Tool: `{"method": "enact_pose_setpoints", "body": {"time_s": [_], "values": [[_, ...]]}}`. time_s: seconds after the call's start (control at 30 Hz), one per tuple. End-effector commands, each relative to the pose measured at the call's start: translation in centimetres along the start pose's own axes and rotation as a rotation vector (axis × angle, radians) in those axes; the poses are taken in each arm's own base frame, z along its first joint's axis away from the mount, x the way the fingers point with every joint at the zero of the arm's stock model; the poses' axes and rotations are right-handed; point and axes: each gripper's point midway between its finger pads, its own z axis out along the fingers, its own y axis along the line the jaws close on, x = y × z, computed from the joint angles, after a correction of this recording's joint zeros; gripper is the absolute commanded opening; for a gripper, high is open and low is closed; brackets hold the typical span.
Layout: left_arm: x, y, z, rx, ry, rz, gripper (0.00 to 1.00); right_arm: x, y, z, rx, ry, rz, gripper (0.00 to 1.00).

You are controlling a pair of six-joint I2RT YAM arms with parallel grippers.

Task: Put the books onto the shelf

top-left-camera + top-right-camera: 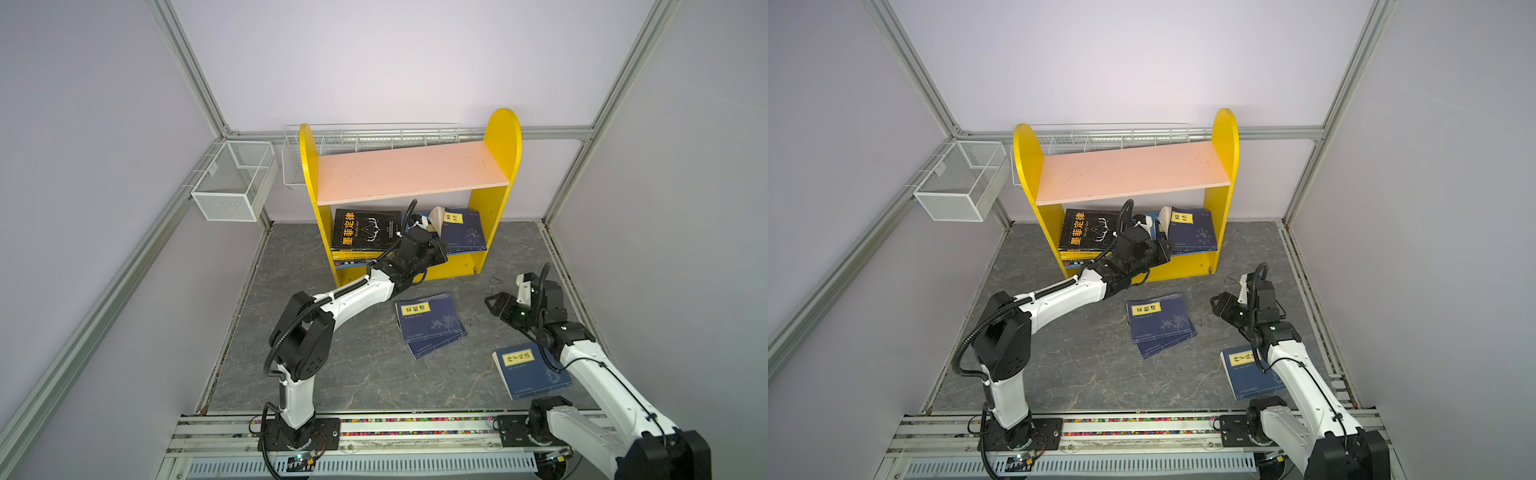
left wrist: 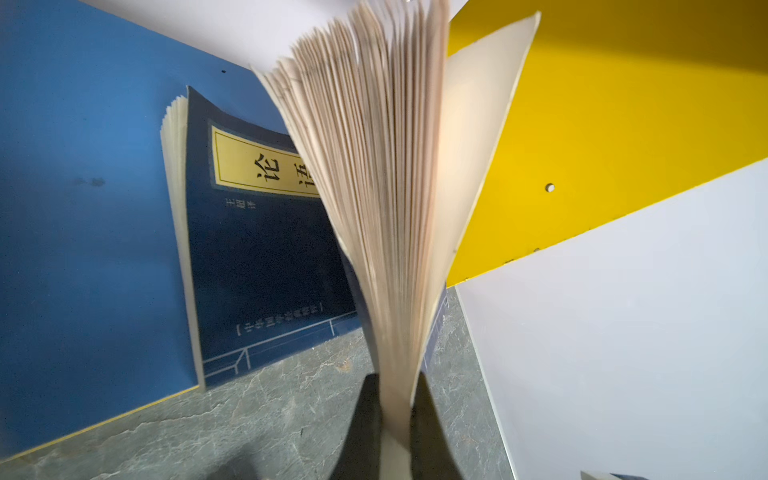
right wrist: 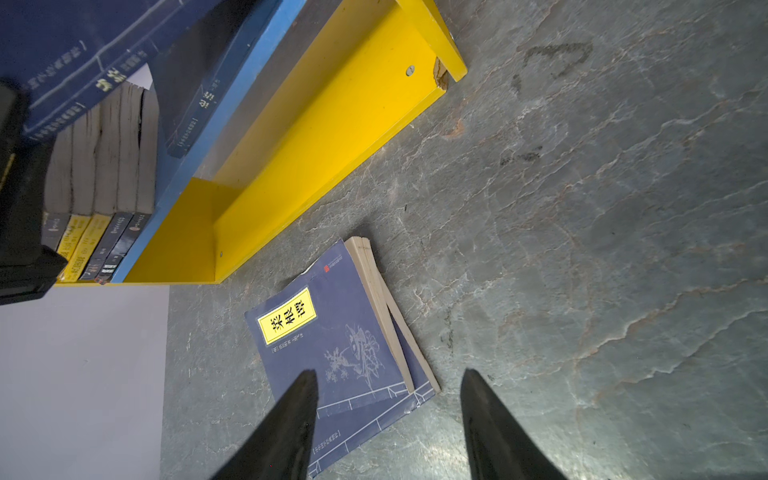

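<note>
The shelf (image 1: 411,170) has yellow side panels, a pink upper board and a blue lower board (image 2: 83,208). My left gripper (image 2: 395,382) reaches into the lower tier, shut on the fanned pages (image 2: 374,166) of a navy book (image 1: 461,232). Another navy book (image 2: 257,249) lies behind it, and a black book (image 1: 365,228) tops a stack at the tier's left. Two stacked navy books (image 1: 430,324) (image 3: 332,345) lie on the floor. My right gripper (image 3: 388,374) hovers open just beside them, holding nothing. A further navy book (image 1: 528,370) lies partly under the right arm.
A white wire basket (image 1: 232,183) hangs on the left wall. A long wire basket (image 1: 374,135) runs behind the shelf. The grey marble floor (image 1: 332,365) is bounded by the wall frames and by the front rail (image 1: 415,428) that carries both arm bases.
</note>
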Motion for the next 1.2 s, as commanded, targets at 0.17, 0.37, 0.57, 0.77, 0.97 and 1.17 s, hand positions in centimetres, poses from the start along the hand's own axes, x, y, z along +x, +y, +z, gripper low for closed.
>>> {"method": "enact_pose_setpoints", "body": {"time_s": [0.17, 0.37, 0.57, 0.77, 0.97, 1.17], "values": [[-1.8, -0.2, 0.2, 0.013, -0.061, -0.027, 0.0, 0.1, 0.6, -0.2, -0.016, 0.007, -0.028, 0.58], [-1.0, 0.6, 1.0, -0.013, -0.038, -0.025, 0.0, 0.1, 0.8, -0.2, -0.023, 0.008, -0.028, 0.58], [-0.3, 1.5, 1.8, -0.038, -0.019, -0.024, 0.0, 0.1, 0.6, -0.1, -0.017, 0.012, -0.028, 0.58], [-0.5, 2.0, 2.1, -0.089, -0.013, -0.01, 0.43, 0.1, 0.8, -0.1, -0.022, 0.015, -0.035, 0.57], [-1.2, 1.7, 1.9, -0.113, -0.021, -0.003, 0.98, 0.0, 1.1, -0.1, -0.031, 0.018, -0.04, 0.57], [-1.7, 2.3, 1.7, -0.196, -0.009, -0.002, 0.99, -0.1, 1.3, -0.2, -0.035, 0.02, -0.038, 0.57]]}}
